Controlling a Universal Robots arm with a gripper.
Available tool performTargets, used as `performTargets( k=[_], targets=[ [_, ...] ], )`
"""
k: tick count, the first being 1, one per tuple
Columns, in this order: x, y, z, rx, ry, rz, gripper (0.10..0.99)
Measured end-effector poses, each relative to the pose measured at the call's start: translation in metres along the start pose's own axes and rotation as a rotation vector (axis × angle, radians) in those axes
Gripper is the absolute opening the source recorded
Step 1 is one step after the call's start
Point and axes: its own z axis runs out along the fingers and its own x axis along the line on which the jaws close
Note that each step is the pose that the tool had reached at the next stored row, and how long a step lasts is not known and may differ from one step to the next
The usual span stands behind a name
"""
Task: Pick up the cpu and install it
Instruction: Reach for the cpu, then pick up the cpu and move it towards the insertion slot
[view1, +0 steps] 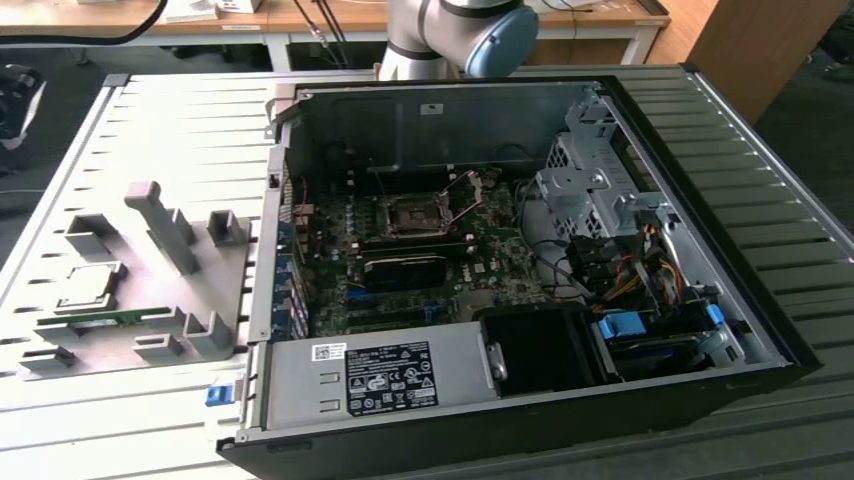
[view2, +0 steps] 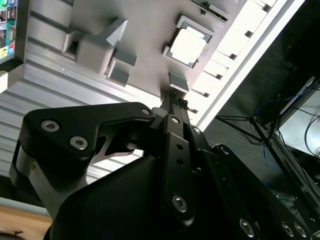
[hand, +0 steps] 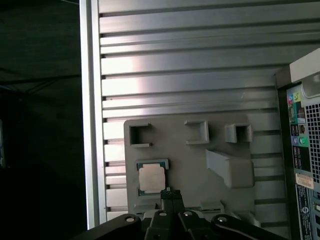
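The cpu (view1: 87, 285), a small square chip with a silver-grey top, lies flat in a recess of the grey fixture plate (view1: 200, 290) on the exterior view's left. Both wrist views look down on it, the cpu (hand: 151, 178) in the first and the cpu (view2: 187, 46) in the second. My gripper (hand: 170, 194) hangs well above the plate, just beside the chip and apart from it. Its fingertips meet with nothing between them, as the gripper (view2: 175, 96) also shows. The dark square socket (view1: 407, 215) sits on the motherboard inside the open computer case (view1: 747, 250).
A green memory stick (view1: 114, 318) lies on the same plate near upright grey posts (view1: 163, 225). The ribbed metal table (hand: 190, 65) ends at an edge (hand: 92, 100) with dark floor beyond. The arm's base (view1: 441, 35) stands behind the case.
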Motion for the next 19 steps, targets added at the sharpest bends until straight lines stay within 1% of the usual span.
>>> performTargets(
  k=[4, 7, 12, 16, 19],
  targets=[
    [0.0141, -0.0012, 0.0011, 0.0, 0.0001, 0.0, 0.122],
    [0.0198, -0.0016, 0.0018, 0.0, 0.0, 0.0, 0.122],
    [0.0206, -0.0019, 0.0043, 0.0, 0.0004, 0.0, 0.122],
    [0.0206, -0.0023, 0.0085, 0.0, 0.0005, 0.0, 0.122],
    [0.0221, -0.004, 0.0123, -0.001, 0.0005, -0.001, 0.122]
  ],
)
